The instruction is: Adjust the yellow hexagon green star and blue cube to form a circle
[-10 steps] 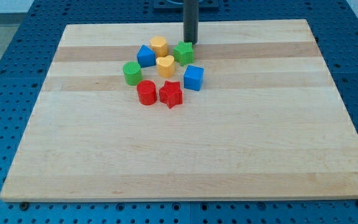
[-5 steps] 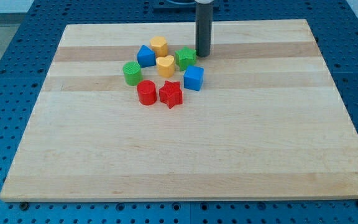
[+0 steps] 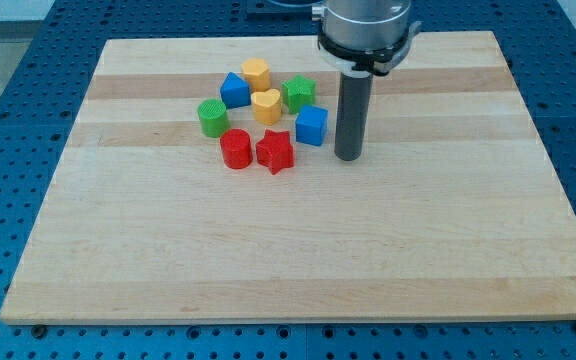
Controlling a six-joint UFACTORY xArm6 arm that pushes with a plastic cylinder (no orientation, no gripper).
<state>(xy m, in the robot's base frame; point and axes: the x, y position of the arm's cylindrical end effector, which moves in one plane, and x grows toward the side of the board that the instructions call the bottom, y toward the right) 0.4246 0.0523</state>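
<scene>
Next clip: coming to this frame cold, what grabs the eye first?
The thick dark rod coming down from the view's top, my tip resting on the wooden board just right of the blue cube, not touching it. Next, the tight ring of coloured blocks at upper centre: yellow hexagon at the top, green star beside it, and a yellow heart in the middle.

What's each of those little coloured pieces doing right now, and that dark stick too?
Yellow hexagon: flat on the board, at the cluster's top.
Green star: flat, right of the yellow heart.
Blue cube: flat, nearest my tip.
Blue block: flat, beside the hexagon.
Yellow heart: flat, mid-cluster.
Green cylinder: upright.
Red cylinder: upright.
Red star: flat.
My tip: on the board, right of the blue cube, apart.
</scene>
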